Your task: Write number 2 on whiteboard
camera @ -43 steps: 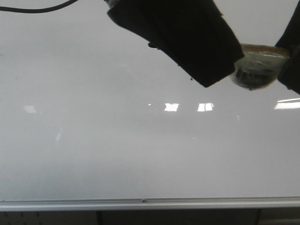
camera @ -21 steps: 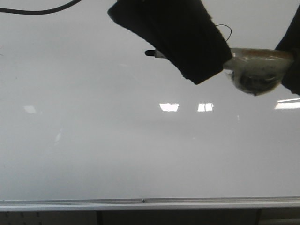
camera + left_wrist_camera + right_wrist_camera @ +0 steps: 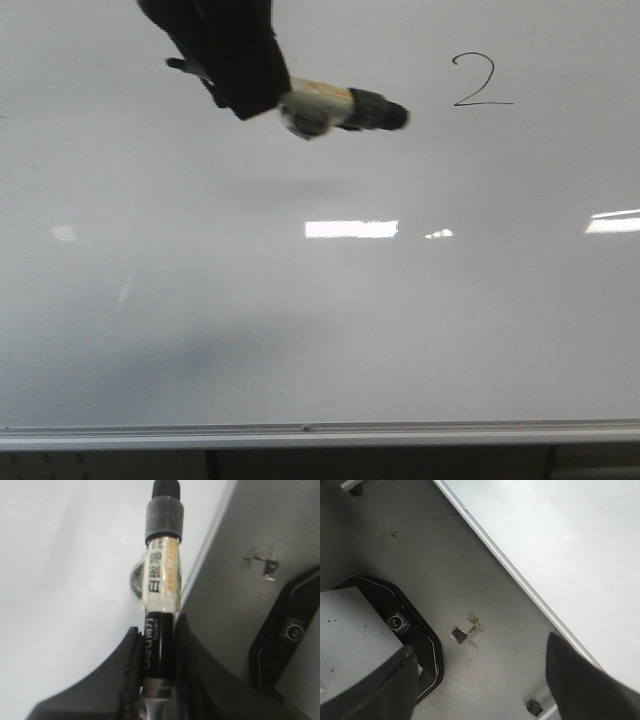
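Note:
The whiteboard (image 3: 320, 300) fills the front view, with a silver rail (image 3: 320, 435) along its lower edge. A thin black number 2 (image 3: 481, 81) is drawn at its upper right. My left gripper (image 3: 250, 95) is at the top left, shut on a black and white marker (image 3: 345, 108) that points right, well to the left of the digit. In the left wrist view the fingers (image 3: 134, 655) clamp the marker's black barrel (image 3: 159, 645) beside the board (image 3: 60, 580). My right gripper (image 3: 482, 680) is open and empty over the grey floor; it does not show in the front view.
Bright rectangular light reflections (image 3: 350, 229) lie across the board's middle. In the right wrist view the board's metal edge (image 3: 520, 580) runs diagonally, with a black-rimmed base (image 3: 415, 630) and a floor mark (image 3: 467, 630) below.
My left gripper with the marker has moved left and up, away from the right part of the board. The drawn 2, hidden behind the arm before, now shows.

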You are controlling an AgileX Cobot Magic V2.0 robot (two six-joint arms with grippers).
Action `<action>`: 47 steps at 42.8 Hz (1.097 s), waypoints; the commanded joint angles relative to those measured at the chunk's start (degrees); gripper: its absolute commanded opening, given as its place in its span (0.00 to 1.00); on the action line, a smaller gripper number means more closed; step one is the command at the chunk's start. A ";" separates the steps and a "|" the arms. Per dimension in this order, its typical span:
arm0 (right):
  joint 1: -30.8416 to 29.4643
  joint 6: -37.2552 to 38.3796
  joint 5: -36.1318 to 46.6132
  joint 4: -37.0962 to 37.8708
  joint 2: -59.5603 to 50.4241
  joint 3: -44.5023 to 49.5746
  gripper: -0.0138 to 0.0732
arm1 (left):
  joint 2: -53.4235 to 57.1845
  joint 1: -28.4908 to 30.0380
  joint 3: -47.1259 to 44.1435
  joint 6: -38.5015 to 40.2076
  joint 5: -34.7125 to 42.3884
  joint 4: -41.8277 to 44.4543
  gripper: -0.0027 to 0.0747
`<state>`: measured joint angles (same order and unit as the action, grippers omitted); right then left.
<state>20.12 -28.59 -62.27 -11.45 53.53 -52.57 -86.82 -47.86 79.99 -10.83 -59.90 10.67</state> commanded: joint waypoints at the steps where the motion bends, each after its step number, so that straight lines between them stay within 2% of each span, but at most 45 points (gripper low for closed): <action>1: -2.27 1.08 0.81 0.19 -1.29 -1.78 0.75 | 3.75 3.24 2.15 10.15 0.23 6.10 0.01; 8: -3.28 1.03 0.43 0.25 -1.29 -1.67 0.75 | 10.53 11.18 -1.84 12.82 2.23 6.20 0.01; 15: -3.28 1.03 0.74 0.25 -1.29 -1.49 0.75 | 18.75 22.00 -9.78 14.90 10.54 6.09 0.01; 20: -3.28 1.03 1.35 0.25 -1.29 -1.49 0.75 | 22.72 30.36 -16.48 19.37 20.32 5.85 0.01; 25: -3.28 1.03 1.35 0.25 -1.29 -1.49 0.75 | 24.02 37.22 -23.34 22.43 33.65 3.98 0.01; 37: -3.28 1.03 1.45 0.25 -1.29 -1.49 0.75 | 18.77 46.41 -35.39 22.43 64.05 -4.50 0.01; 47: -3.28 1.03 2.26 0.20 -1.29 -1.49 0.75 | 9.99 46.98 -36.43 22.43 79.04 -4.50 0.01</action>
<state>17.18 -27.65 -62.95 -11.01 52.90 -52.57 -75.77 -1.03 42.14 11.01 9.13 6.78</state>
